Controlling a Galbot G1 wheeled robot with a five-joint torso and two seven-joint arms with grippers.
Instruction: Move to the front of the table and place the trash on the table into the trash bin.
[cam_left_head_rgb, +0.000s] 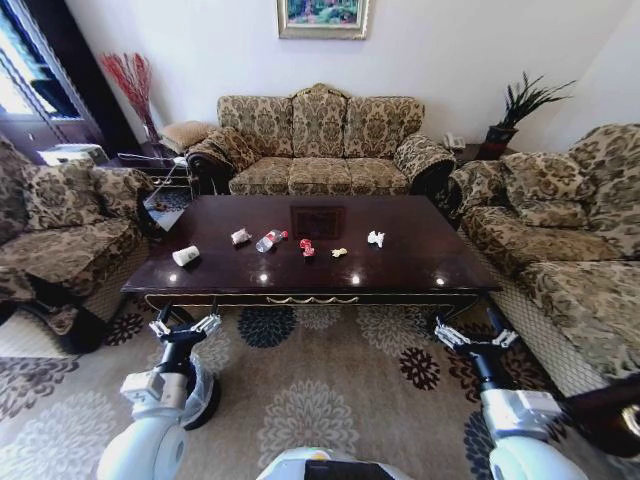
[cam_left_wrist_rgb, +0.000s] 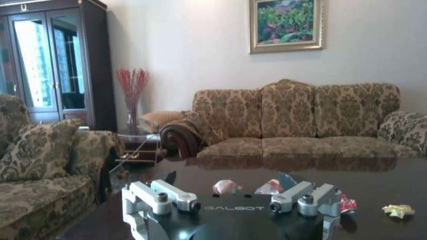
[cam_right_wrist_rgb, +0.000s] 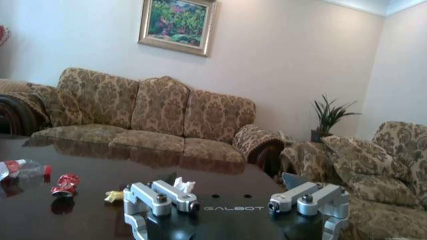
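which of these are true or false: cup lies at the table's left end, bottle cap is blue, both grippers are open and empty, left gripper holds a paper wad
The paper cup lies near the table's left end: true.
The bottle has a blue cap: false, it is red.
The left gripper and right gripper are open and empty: true.
The left gripper holds a paper wad: false, the paper wad lies on the table.

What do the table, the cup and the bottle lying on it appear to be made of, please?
The table looks like dark brown wood with a glossy lacquer: it mirrors ceiling lights and the sofa. The cup, lying on its side, seems white paper, matte and opaque. The bottle looks like clear plastic with a red cap, though glass cannot be ruled out.
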